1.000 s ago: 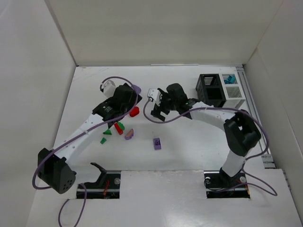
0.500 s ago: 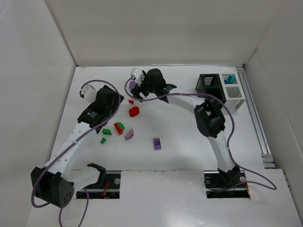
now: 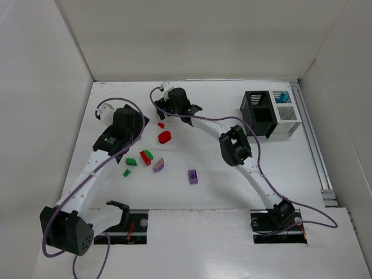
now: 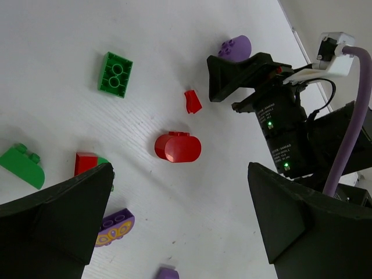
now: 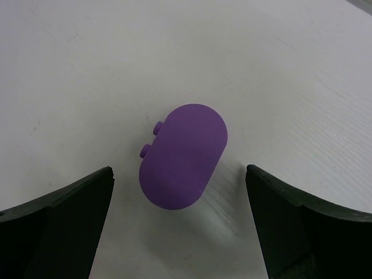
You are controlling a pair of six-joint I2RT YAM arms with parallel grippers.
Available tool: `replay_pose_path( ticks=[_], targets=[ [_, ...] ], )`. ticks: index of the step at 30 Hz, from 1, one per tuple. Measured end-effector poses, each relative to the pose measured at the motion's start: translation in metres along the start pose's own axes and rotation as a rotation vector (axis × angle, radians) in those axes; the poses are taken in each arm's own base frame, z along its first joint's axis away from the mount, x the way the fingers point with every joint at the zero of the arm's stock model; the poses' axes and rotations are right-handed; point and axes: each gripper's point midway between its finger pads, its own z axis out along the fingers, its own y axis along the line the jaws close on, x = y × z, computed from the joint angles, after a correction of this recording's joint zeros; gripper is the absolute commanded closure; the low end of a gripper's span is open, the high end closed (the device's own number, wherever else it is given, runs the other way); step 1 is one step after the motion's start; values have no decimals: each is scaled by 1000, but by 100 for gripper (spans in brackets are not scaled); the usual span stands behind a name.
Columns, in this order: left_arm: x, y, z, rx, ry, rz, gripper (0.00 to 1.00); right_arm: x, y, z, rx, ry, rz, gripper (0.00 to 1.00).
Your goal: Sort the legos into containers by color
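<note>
Purple lego lies between wide-spread fingers of the right end effector; left end effector gapes wide too.

My white table: loose red, green and purple legos left of centre, black-and-white containers far right.

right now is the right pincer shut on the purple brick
No, the purple brick lies on the table inside the open right pincer, with a clear gap on each side.
</note>
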Motion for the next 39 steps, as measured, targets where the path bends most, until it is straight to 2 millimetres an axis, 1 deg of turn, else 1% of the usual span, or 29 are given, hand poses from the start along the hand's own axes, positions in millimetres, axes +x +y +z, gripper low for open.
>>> replay_pose_path(
  ticks=[4,7,8,13,14,15,16,19,20,23,24,26,27,29,30,32,33,34,35,36,37,39],
  targets=[
    [-4,3,4,3,3,-2,0,1,-1,4,30,-4,62,0],
    [-6,8,7,-3,11,2,0,-3,1,8,31,-24,96,16],
    [-6,8,8,-3,13,3,0,-3,1,9,30,-31,107,24],
    [-12,11,11,-3,11,7,0,-2,3,11,30,-34,144,48],
    [-12,11,12,-4,12,6,0,-2,3,11,30,-37,149,50],
    [-12,11,12,-4,14,8,0,-2,3,11,30,-39,152,58],
    [-11,11,12,-4,16,10,0,-1,3,12,30,-44,154,58],
    [-10,11,12,0,24,14,0,-1,2,12,36,-59,155,66],
    [-10,11,12,1,25,15,0,-1,1,10,39,-58,150,66],
    [-8,10,12,7,34,27,0,0,0,-3,43,-32,120,71],
    [-8,10,12,10,37,32,0,1,0,-10,43,-18,99,71],
    [-7,10,12,11,40,40,0,-2,-2,-30,47,4,49,71],
    [-7,10,12,12,41,46,0,-8,-3,-44,49,9,21,72],
    [-6,10,11,15,46,58,0,-21,-6,-79,54,12,-30,72],
    [-6,10,11,17,49,65,0,-32,-9,-100,60,-2,-56,72],
    [-2,10,12,28,60,79,1,-53,-14,-151,70,-33,-100,72],
    [0,12,13,28,68,86,1,-64,-19,-174,82,-57,-114,72],
    [4,14,14,28,78,94,2,-78,-27,-203,93,-99,-128,74],
    [7,17,15,27,88,102,2,-86,-38,-228,113,-130,-135,74],
    [12,19,16,23,98,112,2,-92,-53,-256,141,-158,-141,74],
    [17,22,16,20,107,120,2,-94,-74,-284,183,-182,-142,74],
    [28,24,15,22,131,143,2,-88,-120,-336,294,-200,-137,74]
  ],
)
